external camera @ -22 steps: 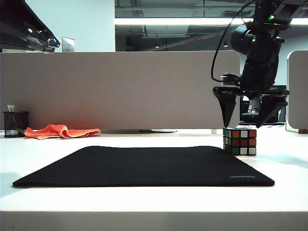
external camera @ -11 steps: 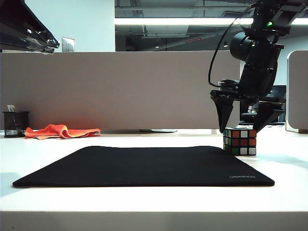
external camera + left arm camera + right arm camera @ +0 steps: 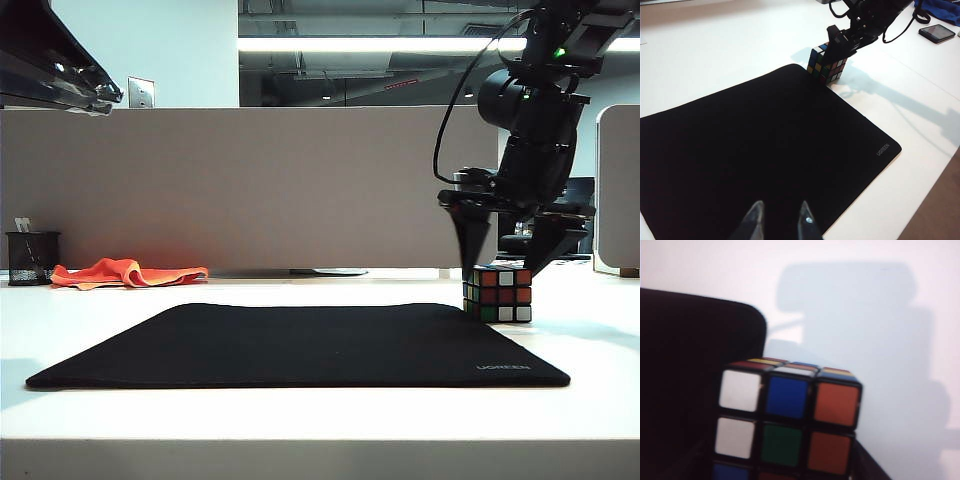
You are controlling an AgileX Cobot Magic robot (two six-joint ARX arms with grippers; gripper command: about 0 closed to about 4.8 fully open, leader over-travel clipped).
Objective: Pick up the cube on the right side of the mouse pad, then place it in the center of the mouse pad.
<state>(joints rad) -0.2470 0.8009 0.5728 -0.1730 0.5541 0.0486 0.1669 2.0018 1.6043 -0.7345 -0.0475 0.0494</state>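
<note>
white table (image 3: 300,415): long work surface, grey partition (image 3: 250,185) standing along its far edge.

mouse pad (image 3: 300,345): large black mat lying flat at the middle of the table, grey lettering near its front right corner.

cube (image 3: 498,294): stickered puzzle cube, upright on the bare table just beside the mouse pad's far right corner. not lifted. white, blue, orange and green squares face the right wrist camera (image 3: 787,422); also seen from the left wrist camera at the mat's far corner (image 3: 826,64).

right gripper (image 3: 510,262): pointing down directly over the cube, its two dark fingers spread to either side of the cube's top, tips at about the level of the upper edge. jaws stand wide; whether they touch the cube's sides i cannot tell. nothing lifted.

left gripper (image 3: 780,220): held over the near left part of the mouse pad, well apart from the cube, its two dark fingertips parted with a gap between them and nothing in it.

orange cloth (image 3: 128,272): crumpled at the far left of the table.

black mesh pen cup (image 3: 32,257): just left of the cloth.

phone (image 3: 938,33): dark, lying flat on the table beyond the cube.
</note>
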